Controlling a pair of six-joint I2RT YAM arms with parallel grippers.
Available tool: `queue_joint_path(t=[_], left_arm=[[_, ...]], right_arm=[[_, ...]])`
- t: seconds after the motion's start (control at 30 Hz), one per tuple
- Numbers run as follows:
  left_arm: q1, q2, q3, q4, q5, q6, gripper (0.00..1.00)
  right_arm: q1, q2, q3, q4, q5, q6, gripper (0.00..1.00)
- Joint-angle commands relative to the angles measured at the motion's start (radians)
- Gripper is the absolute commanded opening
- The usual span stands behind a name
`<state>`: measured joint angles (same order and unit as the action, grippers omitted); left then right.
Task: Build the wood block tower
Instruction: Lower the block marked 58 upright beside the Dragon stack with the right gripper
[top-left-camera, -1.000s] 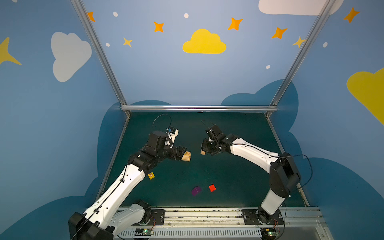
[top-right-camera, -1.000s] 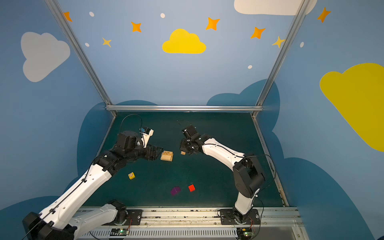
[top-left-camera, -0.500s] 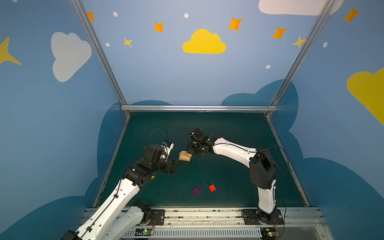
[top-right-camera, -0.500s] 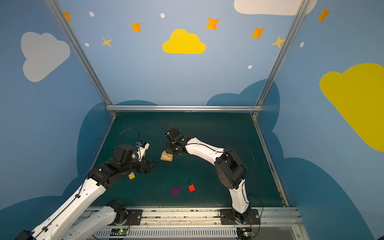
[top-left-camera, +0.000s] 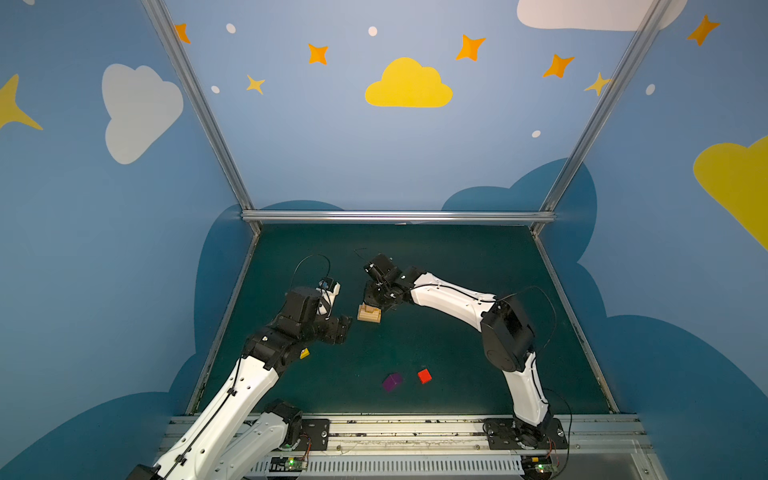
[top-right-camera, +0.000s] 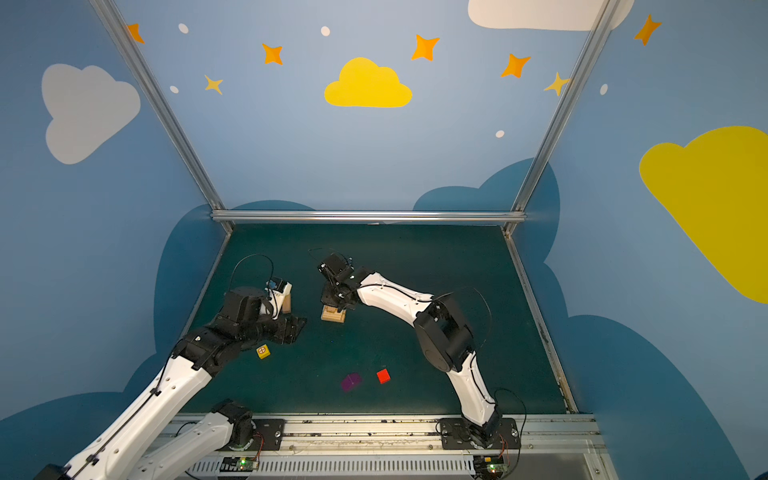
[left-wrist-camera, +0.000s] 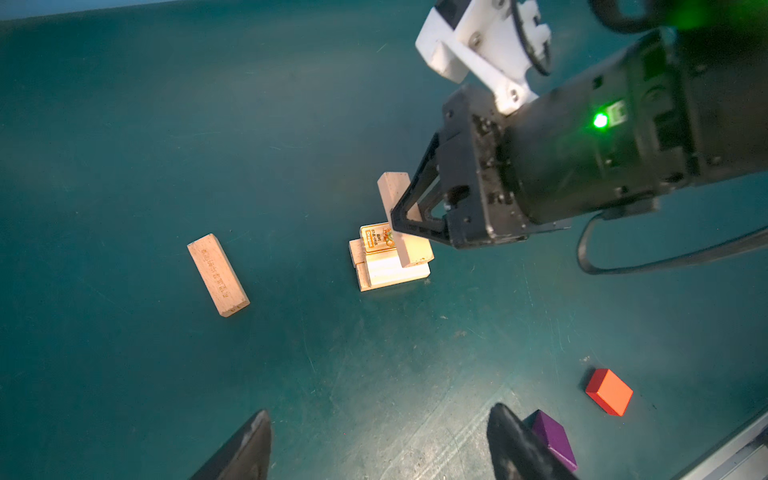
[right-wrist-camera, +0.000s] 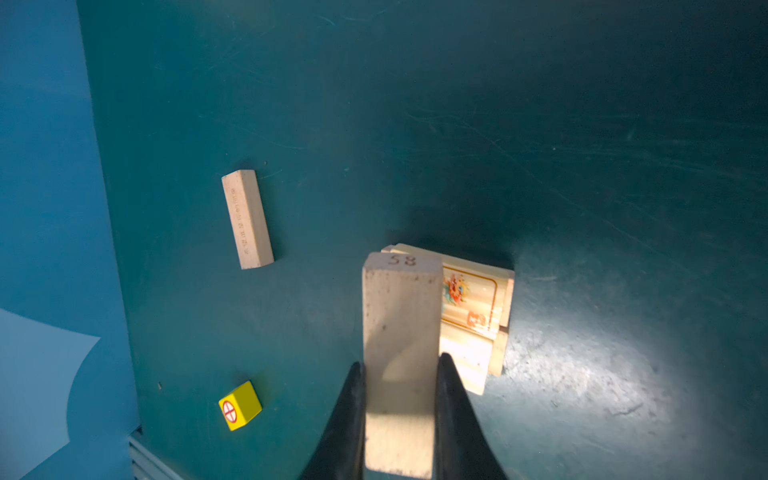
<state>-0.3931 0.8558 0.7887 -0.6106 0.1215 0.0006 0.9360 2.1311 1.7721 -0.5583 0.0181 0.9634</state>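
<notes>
1. While the purple cube, red cube and yellow cube wait nearest on the counter, the left gripper, jaws apart and empty, has backed off the tower at its middle.
2. The right gripper, clamped on a plank, has swung over the tower; placing looks next.
3. Plank-tower contact is unclear; a spare plank, left of the tower, is half hidden from above.

Blue walls close in three sides of the counter. They are painted with a yellow cloud, a white cloud, orange stars and pale dots. Darker blue cloud shapes run along the foot of the walls. Silver posts rise from the far corners, joined by a bar along the far edge. The counter is dark teal and scratched, and the right wrist view shows a bright patch of light on it. A metal rail lines the near edge.
</notes>
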Motion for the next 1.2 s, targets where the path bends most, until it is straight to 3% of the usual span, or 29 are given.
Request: queue_joint_path(t=[0.0,0.27,1.17], left_arm=[[0.005,-0.014,-0.004,0.008,-0.003,0.003,0.81],[0.01,-0.026,-0.006,0.009,-0.014,0.004,0.81],[0.013,-0.03,-0.012,0.012,-0.011,0.004,0.81]], right_arm=[[0.019,0.038,0.064,-0.08,0.039,0.001,0.0],[0.043,0.112,0.196,-0.216,0.086,0.02,0.0],[0.05,0.194,0.314,-0.382,0.174,0.085,0.0]])
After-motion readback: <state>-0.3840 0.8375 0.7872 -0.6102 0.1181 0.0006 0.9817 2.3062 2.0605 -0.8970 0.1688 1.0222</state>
